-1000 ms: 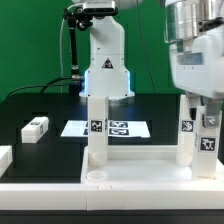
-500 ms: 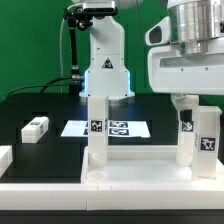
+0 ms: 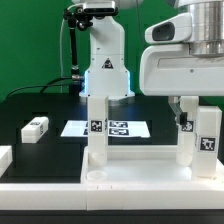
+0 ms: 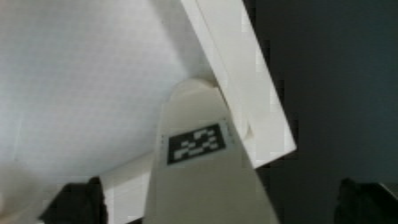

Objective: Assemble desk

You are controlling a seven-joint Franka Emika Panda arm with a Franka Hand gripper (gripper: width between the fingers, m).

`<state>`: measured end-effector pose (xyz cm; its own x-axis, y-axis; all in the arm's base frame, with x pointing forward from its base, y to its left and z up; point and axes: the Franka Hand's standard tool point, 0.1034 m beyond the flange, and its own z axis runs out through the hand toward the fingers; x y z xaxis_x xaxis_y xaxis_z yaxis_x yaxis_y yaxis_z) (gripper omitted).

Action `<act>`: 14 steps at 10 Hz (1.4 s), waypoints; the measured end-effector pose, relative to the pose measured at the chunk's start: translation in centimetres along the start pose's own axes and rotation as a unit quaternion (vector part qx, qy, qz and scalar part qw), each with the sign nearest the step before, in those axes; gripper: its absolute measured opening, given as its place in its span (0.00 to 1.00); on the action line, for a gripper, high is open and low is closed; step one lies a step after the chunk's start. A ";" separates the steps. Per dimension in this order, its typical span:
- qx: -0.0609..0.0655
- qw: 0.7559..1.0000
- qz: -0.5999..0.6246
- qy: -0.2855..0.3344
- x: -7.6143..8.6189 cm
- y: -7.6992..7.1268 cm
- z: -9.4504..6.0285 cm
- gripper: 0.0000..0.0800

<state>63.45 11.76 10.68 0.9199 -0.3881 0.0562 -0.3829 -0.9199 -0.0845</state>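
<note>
The white desk tabletop [image 3: 110,180] lies at the front with its rim up. Three short square tagged legs stand upright on it: one on the exterior view's left [image 3: 97,130] and two on the right [image 3: 185,140] [image 3: 207,142]. My gripper [image 3: 197,104] hangs just above the rightmost leg. In the wrist view this leg [image 4: 199,150] stands between my two dark fingertips [image 4: 80,202], with a gap on each side. The gripper [image 4: 214,205] is open and holds nothing. The tabletop panel [image 4: 71,80] fills only the left part of the view behind the leg.
A loose tagged leg [image 3: 35,127] lies on the black table at the exterior view's left, with another white piece [image 3: 5,156] at the left edge. The marker board [image 3: 125,128] lies behind the tabletop. The arm's white base [image 3: 105,65] stands at the back.
My gripper has opened wider around the rightmost leg, which stays standing on the tabletop. The other legs have not moved.
</note>
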 end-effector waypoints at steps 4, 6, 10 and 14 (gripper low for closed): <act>-0.001 1.000 0.024 0.001 0.1 0.1 0.0 0.64; -0.002 0.995 0.103 0.001 0.1 0.3 0.0 0.36; 0.005 0.939 0.344 -0.003 0.4 0.4 0.0 0.36; 0.030 0.817 0.576 0.003 -0.1 -0.5 0.3 0.36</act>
<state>63.59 12.30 10.42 -0.0483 -0.9947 -0.0906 -0.9893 0.0601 -0.1326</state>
